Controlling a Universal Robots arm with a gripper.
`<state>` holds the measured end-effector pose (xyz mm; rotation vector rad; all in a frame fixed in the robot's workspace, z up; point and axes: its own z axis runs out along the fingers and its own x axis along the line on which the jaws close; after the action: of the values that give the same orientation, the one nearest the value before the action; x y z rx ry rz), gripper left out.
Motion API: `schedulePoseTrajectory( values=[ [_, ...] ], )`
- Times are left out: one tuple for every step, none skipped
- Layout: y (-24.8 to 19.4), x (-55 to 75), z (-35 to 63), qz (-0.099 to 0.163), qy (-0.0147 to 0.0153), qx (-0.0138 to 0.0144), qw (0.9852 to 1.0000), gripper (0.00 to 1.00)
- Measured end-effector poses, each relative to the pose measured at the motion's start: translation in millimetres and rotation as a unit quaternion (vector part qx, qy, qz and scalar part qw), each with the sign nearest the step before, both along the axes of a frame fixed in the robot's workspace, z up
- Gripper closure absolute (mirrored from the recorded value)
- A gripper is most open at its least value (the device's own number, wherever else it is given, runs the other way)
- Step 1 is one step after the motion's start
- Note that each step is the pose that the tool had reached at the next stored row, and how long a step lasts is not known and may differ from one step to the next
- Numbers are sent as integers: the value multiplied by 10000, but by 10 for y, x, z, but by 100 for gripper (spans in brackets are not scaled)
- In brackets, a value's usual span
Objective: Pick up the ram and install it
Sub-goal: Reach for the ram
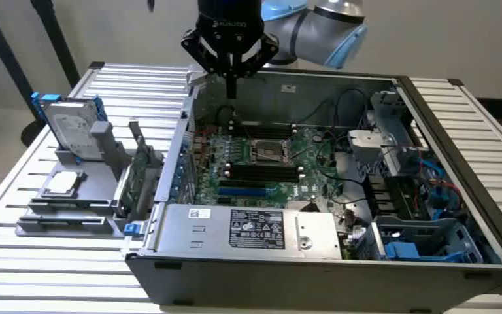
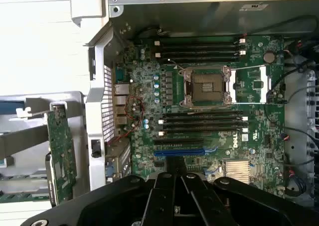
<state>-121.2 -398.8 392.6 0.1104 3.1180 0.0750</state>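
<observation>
As the exterior view has it, the arm hangs upright over the open grey metal computer case (image 1: 321, 281), its black hand (image 1: 231, 84) pressed together and empty. The ram (image 1: 144, 176), a thin green circuit-board stick, stands in a grey plastic rack (image 1: 68, 219) just beside the case. The wrist view adds rows of long black memory slots (image 2: 202, 121) facing the hand (image 2: 175, 175).

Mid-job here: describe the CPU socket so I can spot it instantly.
Look inside the open computer case, at the green motherboard on its floor. The CPU socket sits mid-board between two banks of long black memory slots; it alone is square and metal-framed.
</observation>
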Motion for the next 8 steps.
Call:
schedulePoseTrajectory(
  values=[
    [0, 0, 0, 0, 0, 0, 10000, 89],
    [0, 0, 0, 0, 0, 0, 10000, 89],
    [0, 0, 0, 0, 0, 0, 10000, 89],
    [0, 0, 0, 0, 0, 0, 10000, 89],
    [0, 0, 0, 0, 0, 0, 10000, 89],
    [0, 0, 0, 0, 0, 0, 10000, 89],
    [0, 0, 0, 0, 0, 0, 10000, 89],
    [0, 0, 0, 0, 0, 0, 10000, 89]
  ],
)
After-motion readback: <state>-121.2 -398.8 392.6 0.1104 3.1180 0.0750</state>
